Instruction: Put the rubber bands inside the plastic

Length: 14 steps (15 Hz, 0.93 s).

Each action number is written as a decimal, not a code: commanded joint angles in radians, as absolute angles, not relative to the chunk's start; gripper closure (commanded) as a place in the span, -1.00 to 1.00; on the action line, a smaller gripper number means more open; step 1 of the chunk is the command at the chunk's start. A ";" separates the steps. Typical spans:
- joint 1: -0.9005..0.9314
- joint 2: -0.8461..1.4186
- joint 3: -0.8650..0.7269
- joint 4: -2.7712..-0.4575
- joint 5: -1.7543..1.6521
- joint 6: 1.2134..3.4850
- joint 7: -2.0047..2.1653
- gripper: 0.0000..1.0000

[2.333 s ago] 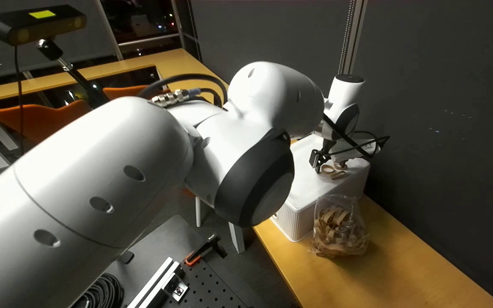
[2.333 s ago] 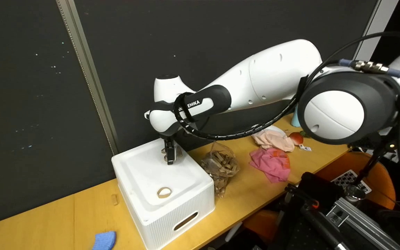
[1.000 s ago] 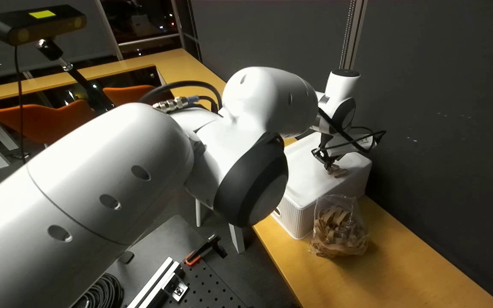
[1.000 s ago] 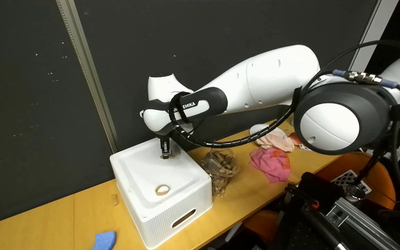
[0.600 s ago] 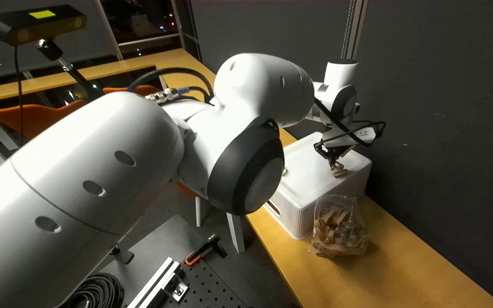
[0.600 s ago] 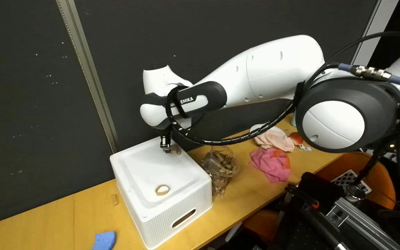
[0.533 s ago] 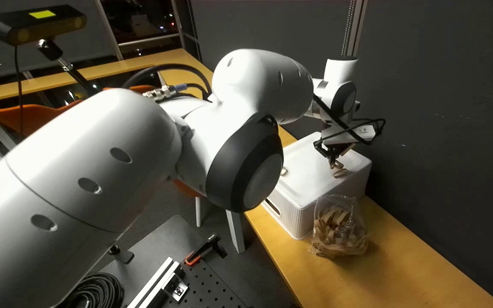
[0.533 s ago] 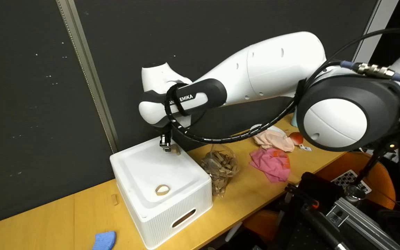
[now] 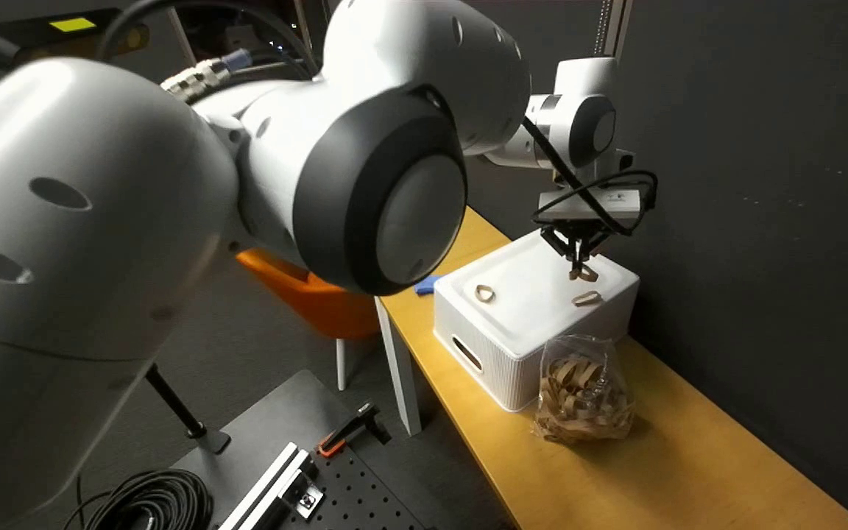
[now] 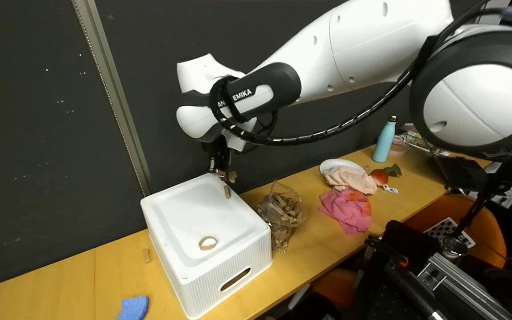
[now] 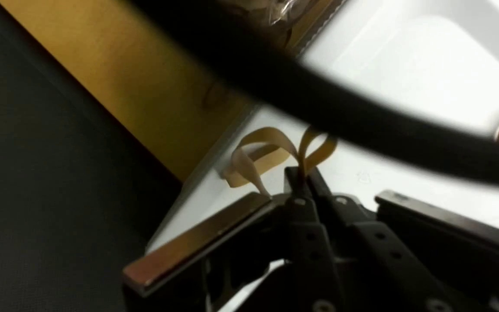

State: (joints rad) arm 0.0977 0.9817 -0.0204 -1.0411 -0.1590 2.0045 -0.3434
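Note:
My gripper (image 11: 305,177) is raised over the back corner of the white box, its fingertips pinched together on a tan rubber band (image 11: 275,135). Loops of this band stick out on both sides of the tips; in an exterior view the held band (image 9: 584,274) dangles just beneath them. Below it, another rubber band (image 10: 227,192) lies near the box edge, and a round one (image 10: 206,247) rests toward the opposite end of the lid. The plastic (image 9: 584,416), a clear crinkled bag full of many bands, stands upright against the box side, in both exterior views.
The white box (image 10: 185,222) sits on the wooden table (image 9: 689,456) along a dark wall. A small tan piece (image 10: 146,255) and a blue cloth (image 10: 134,307) lie beside it. Pink cloth (image 10: 347,209) and a blue bottle (image 10: 385,140) stand farther along. A black cable (image 11: 362,110) crosses the wrist view.
The gripper was down at the box top among the bands. It has risen well above the lid with a band in its tips; another band stays on the box.

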 commanded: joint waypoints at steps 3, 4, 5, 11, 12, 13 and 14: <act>0.134 0.758 -0.036 -1.372 -0.228 2.038 -0.123 0.98; 0.136 0.732 -0.036 -1.419 -0.237 2.043 -0.091 0.98; 0.136 0.706 -0.037 -1.467 -0.244 2.053 -0.061 0.98; 0.124 0.526 -0.069 -1.774 -0.284 2.168 0.122 0.98; 0.118 0.494 -0.078 -1.828 -0.287 2.194 0.138 0.98; 0.113 0.467 -0.087 -1.883 -0.294 2.223 0.153 0.98; 0.103 0.439 -0.096 -1.937 -0.300 2.254 0.159 0.98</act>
State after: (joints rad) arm 0.1191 0.5628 -0.0745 -1.7433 -0.2635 2.1637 0.1077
